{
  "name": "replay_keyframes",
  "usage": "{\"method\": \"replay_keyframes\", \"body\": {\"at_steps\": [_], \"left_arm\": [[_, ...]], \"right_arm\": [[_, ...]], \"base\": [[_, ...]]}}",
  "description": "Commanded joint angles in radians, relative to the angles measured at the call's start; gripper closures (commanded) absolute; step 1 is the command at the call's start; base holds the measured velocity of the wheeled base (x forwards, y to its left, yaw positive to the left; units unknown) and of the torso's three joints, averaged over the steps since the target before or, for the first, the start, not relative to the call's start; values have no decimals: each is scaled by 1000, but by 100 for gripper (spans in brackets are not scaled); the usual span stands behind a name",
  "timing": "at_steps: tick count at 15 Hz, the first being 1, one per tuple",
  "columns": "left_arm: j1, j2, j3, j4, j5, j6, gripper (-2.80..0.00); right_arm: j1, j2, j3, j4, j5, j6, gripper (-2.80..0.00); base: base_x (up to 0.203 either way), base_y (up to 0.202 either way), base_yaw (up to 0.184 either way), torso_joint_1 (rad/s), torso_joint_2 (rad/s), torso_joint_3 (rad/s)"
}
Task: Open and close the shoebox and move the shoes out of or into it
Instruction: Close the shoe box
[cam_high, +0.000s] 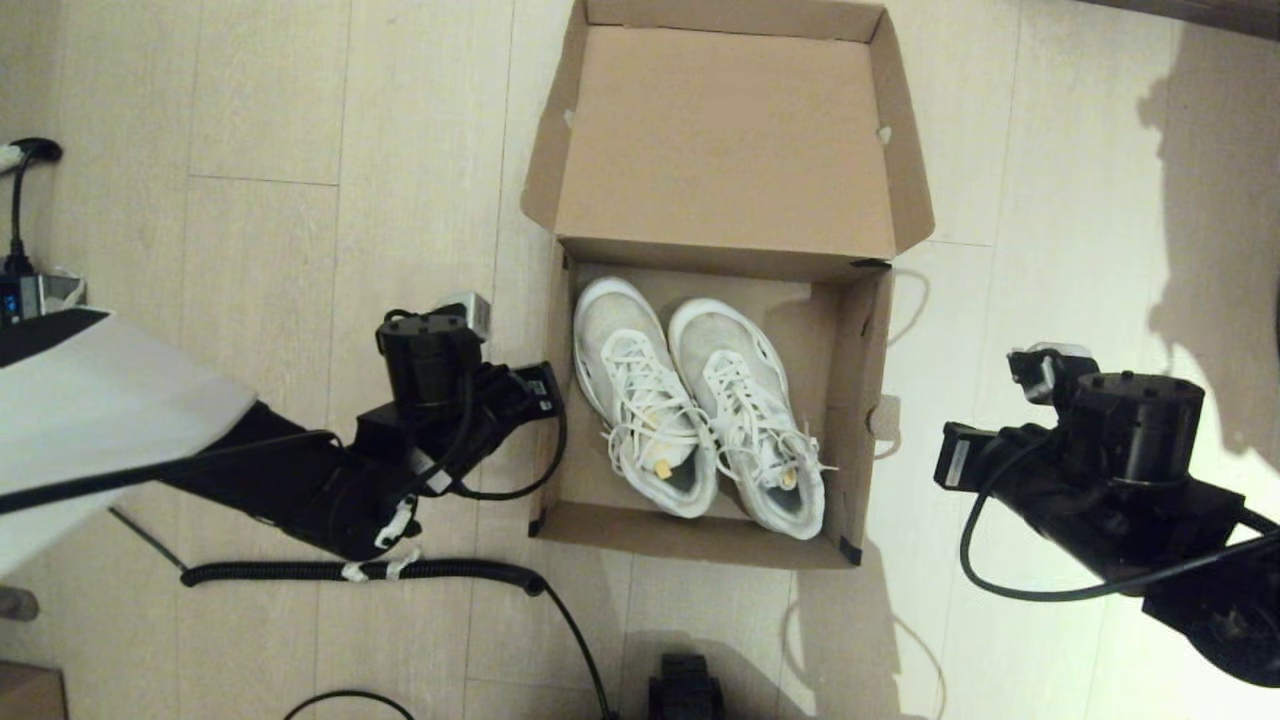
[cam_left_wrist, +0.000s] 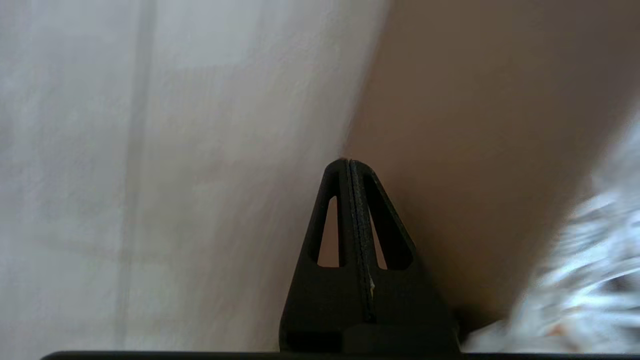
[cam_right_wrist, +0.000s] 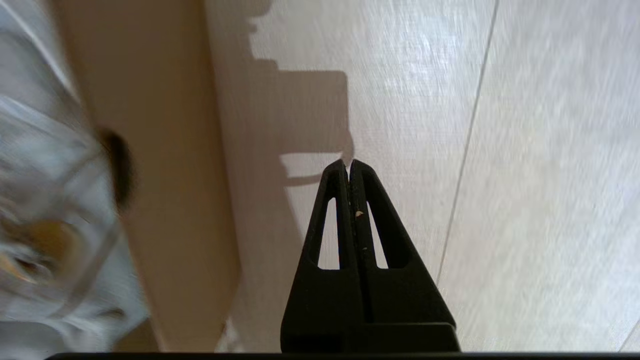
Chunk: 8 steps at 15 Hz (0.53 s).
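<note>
The brown shoebox (cam_high: 690, 535) stands open on the pale floor, its lid (cam_high: 725, 130) folded flat back behind it. Inside lie the two white sneakers, one (cam_high: 640, 400) beside the other (cam_high: 755, 415), toes toward the lid. My left gripper (cam_high: 540, 395) hovers just outside the box's left wall, shut and empty; its wrist view shows the shut gripper (cam_left_wrist: 350, 162) at the edge of the brown wall (cam_left_wrist: 475, 125), with a blurred shoe (cam_left_wrist: 590, 280) beyond. My right gripper (cam_high: 955, 455) is off the box's right side, shut and empty (cam_right_wrist: 349, 162) above bare floor, with the box wall (cam_right_wrist: 160, 150) beside it.
A black coiled cable (cam_high: 360, 572) runs over the floor in front of the left arm. A power strip with a plug (cam_high: 25, 290) sits at the far left above a white cover (cam_high: 90, 410). A small brown cardboard piece (cam_high: 30, 690) shows at the bottom left corner.
</note>
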Motion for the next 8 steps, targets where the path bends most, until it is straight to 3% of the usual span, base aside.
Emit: {"method": "replay_keyframes", "body": {"at_steps": [1,3,8], "left_arm": [[-10,19,-47,-3,-1,-2,0],[-29,37,-119,5,-2,-3,0],[-122,63,-195,23,0,-3,0]], "right_arm": [[-1,64,60,-75,-2,-1,0],[-11,90,105,-153,-3,0,0],[-53,100,98,-179,-3,10,0]], "base": [[0,0,0,0,0,0],[0,0,0,0,0,0],[0,0,0,0,0,0]]}}
